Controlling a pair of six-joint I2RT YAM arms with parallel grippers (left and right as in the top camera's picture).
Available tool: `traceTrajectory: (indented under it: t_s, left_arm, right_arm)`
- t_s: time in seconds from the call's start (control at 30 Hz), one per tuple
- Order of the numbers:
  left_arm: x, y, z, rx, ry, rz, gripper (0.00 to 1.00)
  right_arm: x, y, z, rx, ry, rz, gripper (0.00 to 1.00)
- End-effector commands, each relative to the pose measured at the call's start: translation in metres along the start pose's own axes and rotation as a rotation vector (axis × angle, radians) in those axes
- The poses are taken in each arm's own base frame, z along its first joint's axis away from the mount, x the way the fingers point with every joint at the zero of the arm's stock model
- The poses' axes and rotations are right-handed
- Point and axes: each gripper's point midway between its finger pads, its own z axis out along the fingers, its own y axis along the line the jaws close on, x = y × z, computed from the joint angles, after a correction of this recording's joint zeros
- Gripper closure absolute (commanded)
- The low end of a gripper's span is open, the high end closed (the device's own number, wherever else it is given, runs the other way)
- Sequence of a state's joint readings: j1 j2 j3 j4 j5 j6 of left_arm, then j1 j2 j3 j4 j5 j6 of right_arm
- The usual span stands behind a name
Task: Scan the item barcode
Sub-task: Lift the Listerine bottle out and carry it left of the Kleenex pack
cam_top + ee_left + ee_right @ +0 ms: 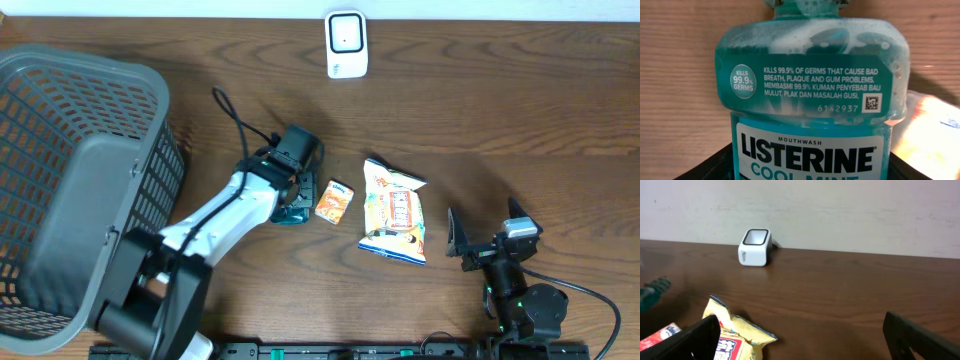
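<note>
My left gripper (pixel 293 198) is clamped on the teal plastic mouthwash bottle (pixel 807 100) near the table's middle, my right gripper (pixel 483 232) gapes idle, and the slick bottle could twist, hiding its barcode from the white boxy scanner (pixel 347 44) at the back edge.

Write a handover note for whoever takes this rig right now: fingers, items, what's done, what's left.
Left gripper: fingers closed on the mouthwash bottle, mid-table beside the small orange box.
Right gripper: open, empty, near the front edge, right of the snack bag.
Scanner: at the far edge, nothing presented to it.
Done: bottle gripped.
Left: carry the bottle to the scanner and show its barcode.
</note>
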State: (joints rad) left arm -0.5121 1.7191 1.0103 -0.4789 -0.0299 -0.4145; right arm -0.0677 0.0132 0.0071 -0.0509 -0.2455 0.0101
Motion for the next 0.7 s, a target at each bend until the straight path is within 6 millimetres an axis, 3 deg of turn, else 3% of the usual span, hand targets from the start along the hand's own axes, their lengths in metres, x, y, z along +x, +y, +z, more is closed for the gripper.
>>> traceTrajectory:
  t_s: [0.0, 0.33, 0.67]
  left_arm:
    - [-0.016, -0.002, -0.001, -0.025, -0.05, 0.012, 0.51]
    - [-0.017, -0.002, -0.004, -0.021, -0.056, 0.012, 0.46]
    - [-0.036, -0.007, -0.041, 0.027, -0.16, 0.018, 0.33]
  right_arm:
    - [0.002, 0.0, 0.0, 0.004, 0.006, -0.01, 0.01]
    - [0.002, 0.0, 0.0, 0.004, 0.006, -0.01, 0.01]
    - [0.002, 0.0, 0.0, 0.004, 0.006, -0.01, 0.01]
